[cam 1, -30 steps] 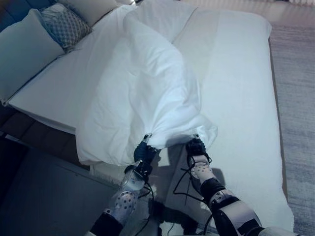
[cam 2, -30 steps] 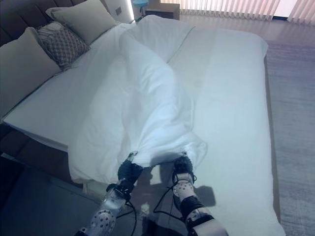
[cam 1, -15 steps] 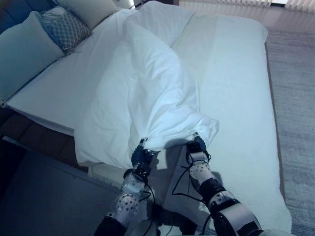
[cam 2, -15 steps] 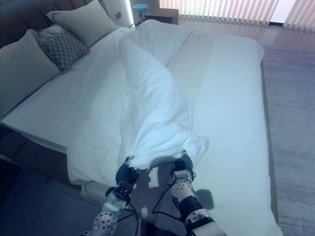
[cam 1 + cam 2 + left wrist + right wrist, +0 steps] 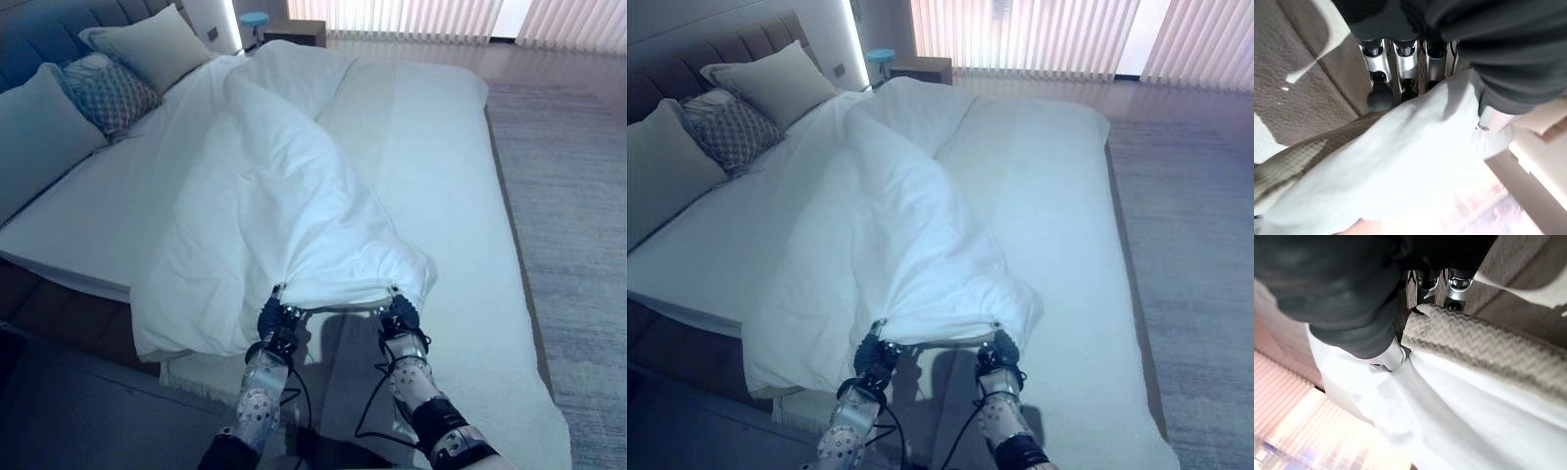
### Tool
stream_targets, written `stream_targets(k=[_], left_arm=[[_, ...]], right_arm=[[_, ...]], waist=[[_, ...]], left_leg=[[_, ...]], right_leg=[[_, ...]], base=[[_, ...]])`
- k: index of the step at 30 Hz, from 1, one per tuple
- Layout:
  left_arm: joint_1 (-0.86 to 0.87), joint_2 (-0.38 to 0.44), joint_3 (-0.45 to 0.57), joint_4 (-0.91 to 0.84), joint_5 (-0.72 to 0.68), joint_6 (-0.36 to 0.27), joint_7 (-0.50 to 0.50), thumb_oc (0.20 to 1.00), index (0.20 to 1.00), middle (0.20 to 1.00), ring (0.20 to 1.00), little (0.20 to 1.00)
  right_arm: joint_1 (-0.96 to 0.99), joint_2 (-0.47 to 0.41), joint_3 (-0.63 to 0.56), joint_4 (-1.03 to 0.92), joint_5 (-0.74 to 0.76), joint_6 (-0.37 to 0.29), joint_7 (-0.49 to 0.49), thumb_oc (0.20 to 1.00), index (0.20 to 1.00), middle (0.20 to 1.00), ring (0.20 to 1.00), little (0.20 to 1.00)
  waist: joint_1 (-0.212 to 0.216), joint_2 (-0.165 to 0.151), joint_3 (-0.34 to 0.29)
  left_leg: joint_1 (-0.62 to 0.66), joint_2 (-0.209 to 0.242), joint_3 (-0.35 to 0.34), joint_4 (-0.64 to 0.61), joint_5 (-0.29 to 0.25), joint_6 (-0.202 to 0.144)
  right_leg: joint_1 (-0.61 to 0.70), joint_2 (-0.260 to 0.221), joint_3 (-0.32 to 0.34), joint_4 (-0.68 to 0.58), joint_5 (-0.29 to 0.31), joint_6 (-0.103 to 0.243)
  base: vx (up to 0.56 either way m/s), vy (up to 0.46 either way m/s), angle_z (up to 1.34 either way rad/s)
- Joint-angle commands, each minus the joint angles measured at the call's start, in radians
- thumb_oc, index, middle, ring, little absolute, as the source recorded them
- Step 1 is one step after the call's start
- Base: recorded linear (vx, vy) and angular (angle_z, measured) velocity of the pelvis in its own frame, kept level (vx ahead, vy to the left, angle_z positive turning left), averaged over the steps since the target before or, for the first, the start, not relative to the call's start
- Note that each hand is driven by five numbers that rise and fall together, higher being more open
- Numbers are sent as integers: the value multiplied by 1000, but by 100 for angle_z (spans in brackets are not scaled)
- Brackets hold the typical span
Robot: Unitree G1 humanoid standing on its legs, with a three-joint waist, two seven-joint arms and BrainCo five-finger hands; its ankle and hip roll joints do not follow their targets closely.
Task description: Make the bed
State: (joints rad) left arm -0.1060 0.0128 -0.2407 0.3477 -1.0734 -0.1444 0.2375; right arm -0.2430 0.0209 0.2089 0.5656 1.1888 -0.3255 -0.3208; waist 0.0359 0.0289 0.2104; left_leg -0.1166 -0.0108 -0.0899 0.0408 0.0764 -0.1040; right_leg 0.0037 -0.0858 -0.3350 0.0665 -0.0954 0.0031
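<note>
**Duvet edge stretched between two clamped hands**

Against the earlier pictures, a wider stretch of room is taken in by the head camera, so the camera has been raised; the hands are now set further apart, and the duvet's near edge is drawn straighter between them.

One bed [image 5: 441,147] is seen, its white sheet bare on the robot's right half. One white duvet [image 5: 284,206] lies bunched in a long ridge from the bed's far end to its near edge, spilling over the left half and hanging over the near side. Three pillows are counted at the headboard: a large pillow [image 5: 34,132], a patterned pillow [image 5: 108,93] and a pale pillow [image 5: 152,47]. One bedside stand [image 5: 926,69] is seen past the far corner.

The left hand [image 5: 277,318] is closed round one part of the duvet's near hem, and the right hand [image 5: 400,315] round another.

In the wrist views, a beige woven throw [image 5: 1484,352] is shown under the white cloth, which cannot be made out from the head camera.
</note>
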Motion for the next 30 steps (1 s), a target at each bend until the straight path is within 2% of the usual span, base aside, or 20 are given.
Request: stream_targets(k=[1, 3, 4, 5, 7, 8, 9, 11, 13, 14, 15, 16, 19, 20, 21, 22, 24, 27, 29, 30], left_arm=[[5, 92, 183, -75, 37, -178, 24, 200, 200, 200, 200, 200], [7, 98, 204, -63, 46, -189, 29, 200, 200, 200, 200, 200], [7, 98, 204, -63, 46, -189, 29, 200, 200, 200, 200, 200], [-9, 107, 209, -54, 53, -203, 36, 200, 200, 200, 200, 200], [-32, 122, 204, -44, 60, -209, 32, 200, 200, 200, 200, 200], [-38, 137, 215, -34, 83, -215, 44, 200, 200, 200, 200, 200], [-39, 138, 215, -34, 83, -215, 44, 200, 200, 200, 200, 200], [-52, 153, 222, -25, 105, -218, 58, 200, 200, 200, 200, 200], [-56, 166, 229, -42, 105, -218, 48, 200, 200, 200, 200, 200], [-56, 167, 229, -42, 105, -218, 48, 200, 200, 200, 200, 200], [-57, 173, 227, -50, 112, -213, 49, 200, 200, 200, 200, 200], [-58, 175, 226, -57, 115, -208, 51, 200, 200, 200, 200, 200], [-61, 169, 211, -51, 112, -192, 52, 200, 200, 200, 200, 200], [-61, 169, 211, -51, 112, -192, 52, 200, 200, 200, 200, 200], [-69, 162, 195, -43, 113, -195, 51, 200, 200, 200, 200, 200], [-70, 162, 195, -43, 113, -195, 51, 200, 200, 200, 200, 200], [-68, 147, 181, -55, 112, -190, 44, 200, 200, 200, 200, 200], [-73, 128, 157, -59, 118, -182, 33, 200, 200, 200, 200, 200], [-78, 125, 151, -56, 125, -180, 30, 200, 200, 200, 200, 200], [-76, 120, 143, -63, 135, -174, 24, 200, 200, 200, 200, 200]], right_arm=[[19, -97, -79, -58, -25, -47, 29, 200, 200, 200, 200, 200], [41, -106, -63, -86, -20, -32, 51, 200, 200, 200, 200, 200], [41, -106, -63, -86, -20, -32, 51, 200, 200, 200, 200, 200], [56, -116, -50, -127, -21, -26, 62, 200, 200, 200, 200, 200], [75, -123, -42, -163, -29, -7, 74, 200, 200, 200, 200, 200], [58, -111, -33, -165, -52, 1, 74, 200, 200, 200, 200, 200], [58, -111, -34, -164, -52, 1, 74, 200, 200, 200, 200, 200], [24, -96, -4, -153, -60, -9, 74, 200, 200, 200, 200, 200], [-9, -91, 20, -148, -62, -5, 90, 200, 200, 200, 200, 200], [-9, -91, 20, -147, -62, -5, 90, 200, 200, 200, 200, 200], [-18, -81, 42, -147, -74, 0, 102, 200, 200, 200, 200, 200], [-22, -78, 49, -148, -79, 3, 106, 200, 200, 200, 200, 200], [-27, -69, 62, -157, -82, 2, 108, 200, 200, 200, 200, 200], [-27, -69, 62, -157, -82, 2, 108, 200, 200, 200, 200, 200], [-49, -64, 73, -153, -78, -5, 101, 200, 200, 200, 200, 200], [-50, -64, 72, -153, -78, -5, 101, 200, 200, 200, 200, 200], [-63, -73, 72, -145, -73, -15, 90, 200, 200, 200, 200, 200], [-62, -96, 63, -152, -84, -27, 77, 200, 200, 200, 200, 200], [-60, -101, 61, -155, -86, -28, 73, 200, 200, 200, 200, 200], [-48, -105, 51, -159, -88, -28, 71, 200, 200, 200, 200, 200]], waist=[[-2, -35, -68], [-11, -32, -85], [-11, -31, -85], [-14, -37, -89], [-30, -62, -89], [-10, -76, -67], [-10, -80, -69], [25, -60, -51], [42, -51, -55], [42, -51, -55], [62, -46, -68], [71, -52, -77], [89, -93, -112], [89, -93, -113], [105, -103, -123], [106, -104, -122], [114, -88, -121], [103, -56, -88], [95, -53, -76], [74, -59, -71]], left_leg=[[126, 124, -55, -4, -96, 32], [134, 176, -75, 14, -77, 5], [134, 176, -74, 14, -77, 5], [142, 164, -79, 23, -129, -5], [144, 105, -14, 30, -191, 18], [132, 61, 58, 77, -222, 37], [129, 56, 58, 76, -219, 38], [116, 49, 116, 54, -191, 48], [113, 23, 140, 2, -144, 72], [113, 22, 140, 2, -144, 72], [115, 7, 165, -52, -100, 91], [112, -8, 166, -65, -87, 96], [80, -66, 153, -68, -48, 99], [80, -66, 153, -68, -48, 99], [22, -83, 153, -77, 18, 84], [24, -83, 154, -78, 19, 83], [-60, -99, 148, -93, 105, 37], [-132, -82, 175, -85, 152, 3], [-145, -78, 179, -60, 140, 7], [-127, -63, 201, 5, 91, 33]], right_leg=[[-77, -102, 156, -22, 123, 136], [-85, -133, 180, -18, 139, 159], [-85, -133, 180, -18, 139, 159], [-93, -182, 208, -28, 209, 189], [-95, -265, 217, -70, 364, 220], [-146, -289, 165, -97, 451, 219], [-150, -293, 166, -98, 453, 220], [-163, -276, 30, -47, 363, 204], [-159, -221, 15, 112, 264, 178], [-160, -222, 16, 113, 264, 178], [-115, -162, -23, 275, 170, 165], [-77, -120, -24, 298, 126, 154], [10, 51, 96, 267, 61, 135], [10, 51, 96, 267, 62, 135], [72, 130, 160, 139, -33, 73], [76, 130, 161, 132, -30, 72], [109, 169, 209, 14, -48, 24], [99, 166, 173, -28, -29, 20], [96, 152, 157, -39, -15, 26], [85, 113, 124, -52, 17, 41]], base=[[-14, 271, -11], [-16, 371, -4], [-55, 536, -2], [-89, 610, -5], [-218, 804, -16], [-260, 570, -10], [-362, 571, -49], [-359, 522, -124], [-289, 485, -111], [-282, 429, -38], [-256, 353, -1], [-332, 426, 11], [-165, 127, 42], [-265, 132, 7], [-198, 89, -16], [-379, 168, -7], [-349, 152, 13], [-286, 150, 38], [-276, 198, 87], [-203, 233, 55]])
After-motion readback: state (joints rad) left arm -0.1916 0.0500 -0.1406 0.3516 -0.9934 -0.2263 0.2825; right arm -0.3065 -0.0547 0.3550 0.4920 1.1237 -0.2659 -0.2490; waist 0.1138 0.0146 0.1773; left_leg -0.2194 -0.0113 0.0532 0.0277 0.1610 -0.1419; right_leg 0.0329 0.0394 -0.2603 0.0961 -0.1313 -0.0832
